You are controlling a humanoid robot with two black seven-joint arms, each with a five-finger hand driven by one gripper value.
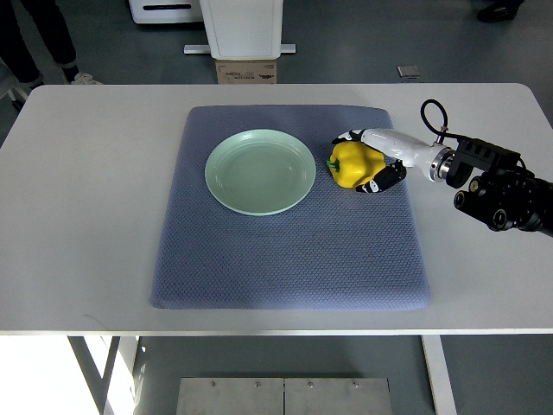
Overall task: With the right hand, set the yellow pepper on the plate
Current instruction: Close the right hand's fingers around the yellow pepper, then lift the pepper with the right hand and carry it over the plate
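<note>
A yellow pepper (350, 163) lies on the blue-grey mat (294, 251), just right of a pale green plate (259, 171). The plate holds nothing. My right hand (363, 162) comes in from the right edge. Its white and black fingers (383, 178) are wrapped around the pepper's right side, one above and others below. The pepper appears to rest on the mat, a small gap from the plate's rim. The left arm does not show.
The mat lies on a white table (78, 216). A cardboard box (246, 71) and a white stand stand beyond the far edge. A person's legs (39, 39) show at the top left.
</note>
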